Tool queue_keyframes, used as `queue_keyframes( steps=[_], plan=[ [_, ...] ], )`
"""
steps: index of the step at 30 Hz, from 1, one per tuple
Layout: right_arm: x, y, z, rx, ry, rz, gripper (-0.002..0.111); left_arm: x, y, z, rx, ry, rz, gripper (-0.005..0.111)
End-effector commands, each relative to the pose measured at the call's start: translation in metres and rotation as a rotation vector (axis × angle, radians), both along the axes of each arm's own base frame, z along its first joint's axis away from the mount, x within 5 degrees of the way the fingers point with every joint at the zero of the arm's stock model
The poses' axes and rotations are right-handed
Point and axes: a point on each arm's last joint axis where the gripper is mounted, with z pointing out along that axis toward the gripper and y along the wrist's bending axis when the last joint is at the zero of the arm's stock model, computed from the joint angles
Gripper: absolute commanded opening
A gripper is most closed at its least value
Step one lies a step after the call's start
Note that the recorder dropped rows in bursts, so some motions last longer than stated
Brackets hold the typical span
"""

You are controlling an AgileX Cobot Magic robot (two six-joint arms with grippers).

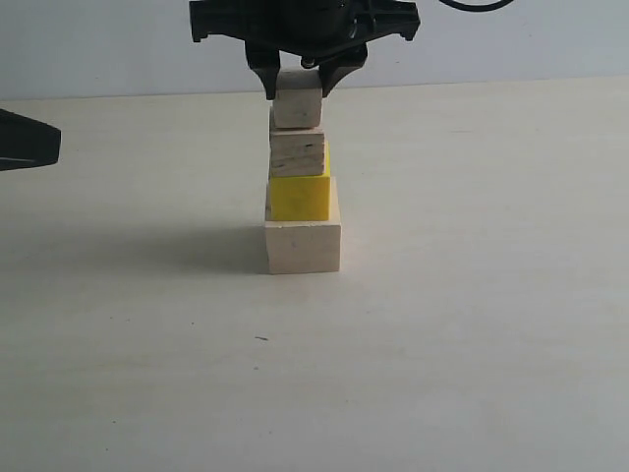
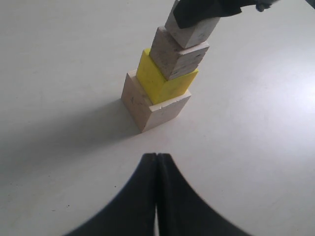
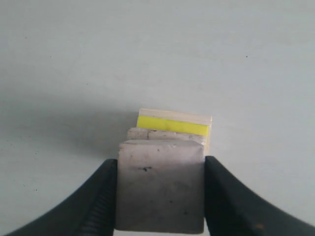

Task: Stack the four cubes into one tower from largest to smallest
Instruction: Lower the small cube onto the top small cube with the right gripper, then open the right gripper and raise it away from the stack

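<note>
A tower stands mid-table: the pale wood cube (image 1: 303, 247) at the base, the yellow cube (image 1: 300, 198) on it, then the layered plywood cube (image 1: 298, 152). The small tan cube (image 1: 298, 98) sits on top, and my right gripper (image 1: 298, 77) is shut on it from above, a finger on either side. In the right wrist view the tan cube (image 3: 160, 184) fills the space between the fingers (image 3: 101, 201), with yellow (image 3: 172, 125) below. My left gripper (image 2: 156, 156) is shut on nothing, some way short of the tower (image 2: 162, 86).
The pale tabletop (image 1: 472, 324) spreads around the tower. The dark tip of my left arm (image 1: 25, 140) shows at the left edge of the exterior view. A pale wall (image 1: 98, 44) runs behind the table.
</note>
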Motion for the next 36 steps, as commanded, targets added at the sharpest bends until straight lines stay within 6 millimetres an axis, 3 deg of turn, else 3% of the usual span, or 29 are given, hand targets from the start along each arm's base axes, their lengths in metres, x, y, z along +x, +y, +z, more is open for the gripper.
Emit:
queue_keyframes(
  steps=[1, 5, 14, 26, 36],
  plan=[
    [0.0, 0.0, 0.002, 0.002, -0.008, -0.001, 0.042, -0.002, 0.0, 0.0, -0.007, 0.002, -0.004, 0.0],
    [0.0, 0.0, 0.002, 0.003, -0.008, -0.001, 0.042, -0.002, 0.0, 0.0, -0.007, 0.002, -0.004, 0.0],
    [0.0, 0.0, 0.002, 0.003, -0.008, -0.001, 0.057, -0.002, 0.0, 0.0, -0.007, 0.002, -0.004, 0.0],
    [0.0, 0.0, 0.002, 0.003, -0.008, -0.001, 0.057, -0.002, 0.0, 0.0, -0.006, 0.002, -0.006, 0.0],
    [-0.005, -0.004, 0.017, 0.028, -0.041, 0.006, 0.057, -0.002, 0.0, 0.0, -0.006, 0.002, -0.006, 0.0]
  ],
)
